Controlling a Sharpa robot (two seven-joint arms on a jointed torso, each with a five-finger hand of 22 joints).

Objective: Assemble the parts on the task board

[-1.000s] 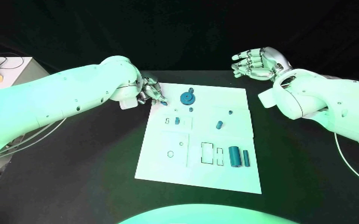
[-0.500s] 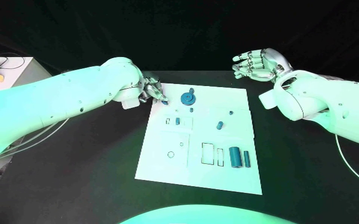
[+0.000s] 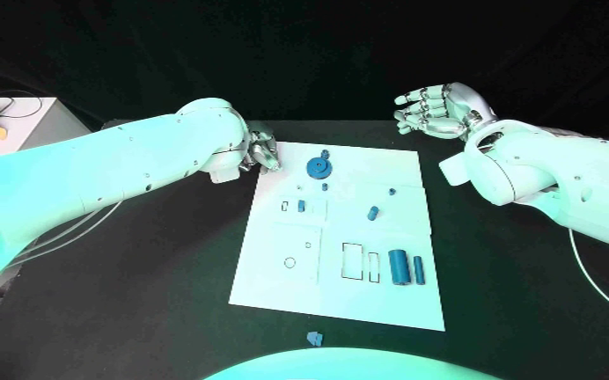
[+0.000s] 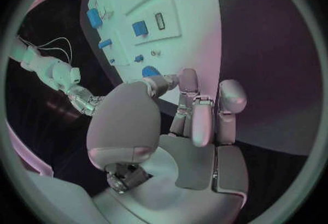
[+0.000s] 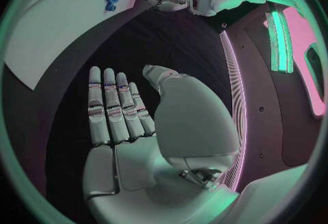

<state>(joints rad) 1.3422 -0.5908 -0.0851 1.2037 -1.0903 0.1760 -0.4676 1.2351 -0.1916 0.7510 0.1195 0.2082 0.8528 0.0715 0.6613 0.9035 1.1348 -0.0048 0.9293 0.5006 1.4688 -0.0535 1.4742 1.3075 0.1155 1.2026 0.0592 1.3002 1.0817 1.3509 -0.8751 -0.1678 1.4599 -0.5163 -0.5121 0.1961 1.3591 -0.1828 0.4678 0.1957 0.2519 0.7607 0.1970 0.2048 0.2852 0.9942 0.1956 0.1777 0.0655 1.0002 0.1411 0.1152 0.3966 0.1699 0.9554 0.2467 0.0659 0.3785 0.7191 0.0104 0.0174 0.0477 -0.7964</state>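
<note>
Board (image 3: 333, 248): gear (image 3: 318, 166) near far edge. Left hand (image 3: 263, 150) at far-left corner, fingers curled, seemingly holding nothing. Right hand (image 3: 431, 109) raised, fingers apart, empty.

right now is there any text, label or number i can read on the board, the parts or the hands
None can be read.
task board: outlines and holes, no legible words or numbers.
gear and the other blue parts: unmarked.
left hand and right hand: no legible label or brand.
</note>
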